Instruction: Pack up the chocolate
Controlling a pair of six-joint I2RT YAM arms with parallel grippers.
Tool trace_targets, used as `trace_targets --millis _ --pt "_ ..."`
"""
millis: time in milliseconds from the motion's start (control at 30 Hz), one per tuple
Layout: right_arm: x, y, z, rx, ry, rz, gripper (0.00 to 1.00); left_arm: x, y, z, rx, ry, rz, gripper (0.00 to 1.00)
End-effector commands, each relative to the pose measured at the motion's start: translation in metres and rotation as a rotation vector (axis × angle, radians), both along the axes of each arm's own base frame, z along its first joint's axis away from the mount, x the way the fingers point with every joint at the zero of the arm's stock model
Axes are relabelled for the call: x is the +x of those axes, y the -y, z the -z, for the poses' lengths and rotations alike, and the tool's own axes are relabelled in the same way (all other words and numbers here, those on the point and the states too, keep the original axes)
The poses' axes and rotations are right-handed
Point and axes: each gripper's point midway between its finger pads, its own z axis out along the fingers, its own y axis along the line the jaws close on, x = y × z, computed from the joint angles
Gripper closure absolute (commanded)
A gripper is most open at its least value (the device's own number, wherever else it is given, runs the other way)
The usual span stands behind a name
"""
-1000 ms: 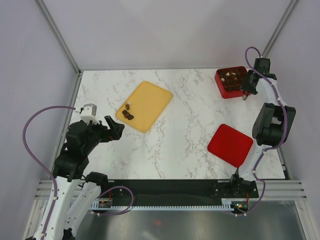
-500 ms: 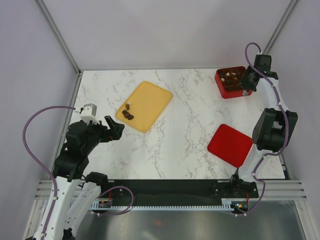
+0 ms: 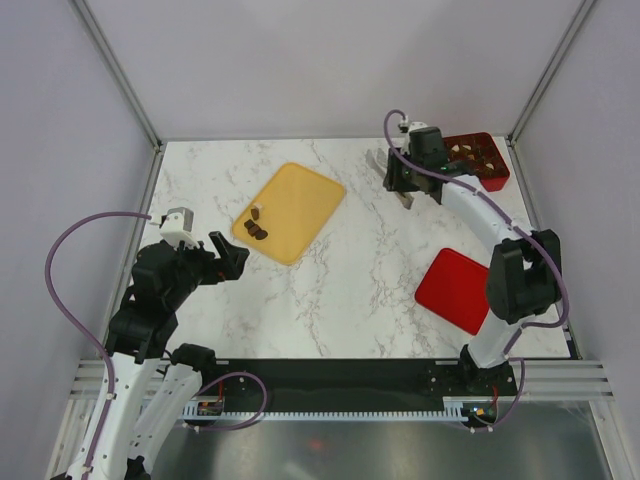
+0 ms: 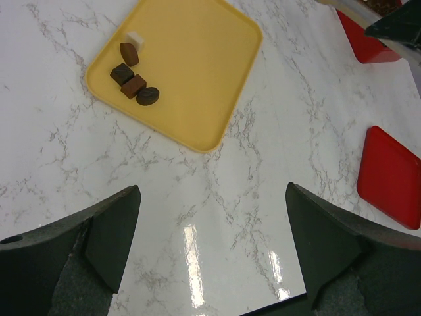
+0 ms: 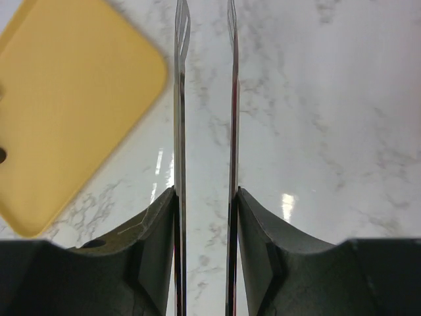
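Observation:
Several small pieces of chocolate [image 3: 258, 228], dark brown with one cream-white, lie at the near left corner of the yellow tray [image 3: 300, 205]; they also show in the left wrist view [image 4: 133, 72]. More chocolate [image 3: 478, 153] sits in the red gridded box [image 3: 497, 182] at the back right. My right gripper [image 3: 390, 182] hovers over bare table between tray and box, its thin metal fingers [image 5: 181, 99] a narrow gap apart with nothing between them. My left gripper [image 3: 225, 255] is wide open and empty, near and left of the tray [image 4: 212, 191].
A red lid [image 3: 460, 290] lies flat at the near right, also in the left wrist view [image 4: 389, 178]. The yellow tray's right end shows in the right wrist view [image 5: 72, 112]. Metal frame posts and grey walls bound the marble table [image 3: 350, 290].
My right gripper has swung left from over the red box to the table between box and yellow tray. The left arm has not moved.

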Motion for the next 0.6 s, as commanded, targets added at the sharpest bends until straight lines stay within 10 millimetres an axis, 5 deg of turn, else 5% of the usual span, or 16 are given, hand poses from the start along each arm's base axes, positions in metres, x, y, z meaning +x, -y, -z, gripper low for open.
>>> trace_targets --millis 0,300,433,567 --pt "-0.007 -0.069 -0.037 0.080 0.154 -0.161 0.52 0.004 -0.002 -0.005 0.007 0.034 -0.008 0.00" --pt "-0.035 -0.199 -0.009 0.137 0.125 -0.381 0.52 0.004 -0.002 -0.005 0.009 0.036 -0.007 0.00" --pt "-0.045 -0.240 0.002 0.132 0.113 -0.442 0.52 0.003 -0.002 -0.006 0.006 0.038 -0.008 0.00" --pt "-0.044 -0.259 0.012 0.134 0.110 -0.454 0.52 0.003 -0.003 -0.007 0.006 0.042 -0.009 0.00"
